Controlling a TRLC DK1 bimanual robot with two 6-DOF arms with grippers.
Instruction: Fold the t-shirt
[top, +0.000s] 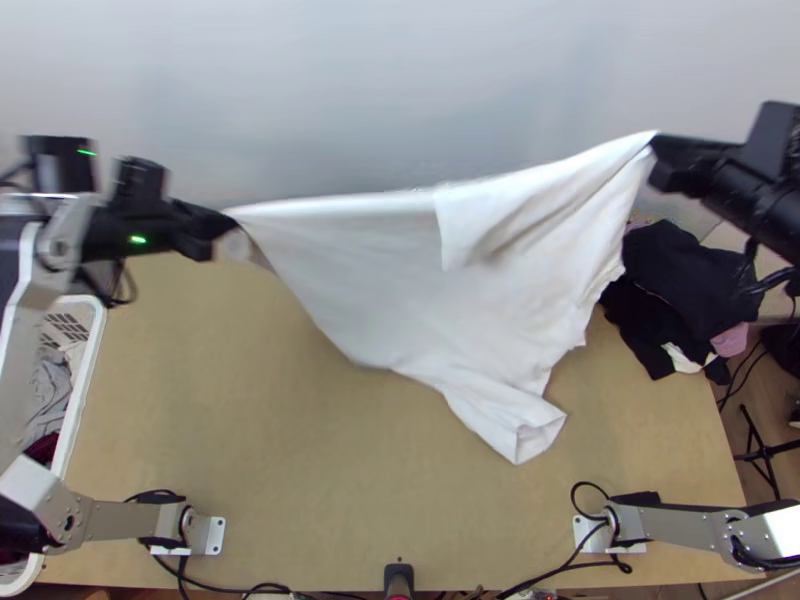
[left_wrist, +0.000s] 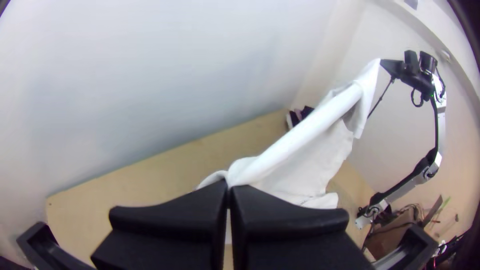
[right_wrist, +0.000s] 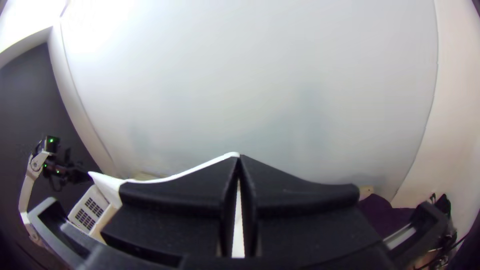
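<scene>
One white t-shirt is hanging with its long upper edge running between the left claw and the right claw, each pinching one end; its loose lower end is drooping nearer the right arm's base, over the table, likely touching down first.

We can read no texts, labels, brands, numbers or signs on anything here, neither from high above the counter nor from the two wrists, so we have no words or figures to pass along.
</scene>
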